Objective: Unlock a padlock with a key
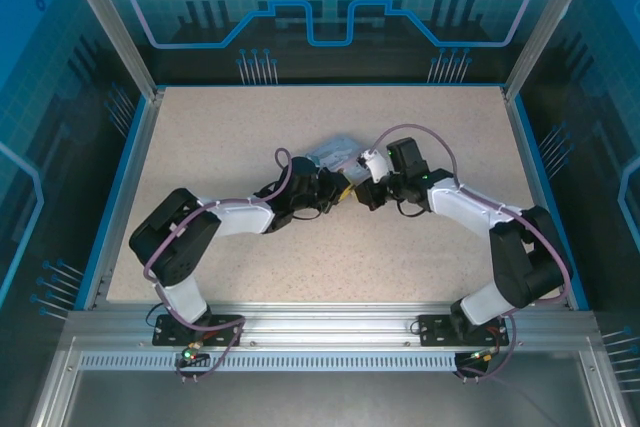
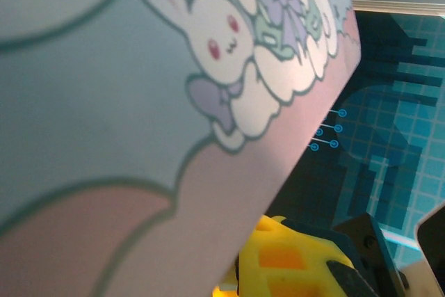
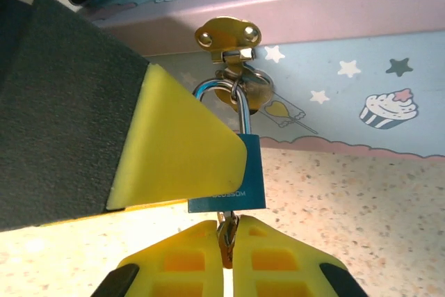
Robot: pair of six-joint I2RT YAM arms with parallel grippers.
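Padlock [image 3: 228, 172], small, with a blue rectangular body and a silver shackle: you find it hanging from the brass hasp [image 3: 228, 36] on the front of the pastel cartoon-printed box [image 3: 348, 95]. Its shackle is threaded through the hasp's ring. The body hangs upright, well above the speckled beige bench [image 3: 361, 206].

Small dark metal key [image 3: 226, 236]: it stands upright directly under the padlock body, its upper end at the keyway. You cannot tell from the right wrist view how far it is inserted.

Right gripper [image 3: 227, 252]: your two yellow fingertips are pressed together on the key, one on each side, with no gap showing beyond the key itself.

Left gripper [image 1: 336, 192]: in the top view it sits at the box's near side, tip to tip with the right arm in the middle of the bench. One of its black fingers [image 3: 174, 158], with a yellow pad, crosses the right wrist view from the left and covers the padlock's left edge. I cannot tell whether it touches the lock. Its jaws are drawn narrow. What, if anything, they hold cannot be told.

In the left wrist view the box, printed with a white rabbit, lies very close to the lens and tilted, with a yellow fingertip [image 2: 285, 255] below it.
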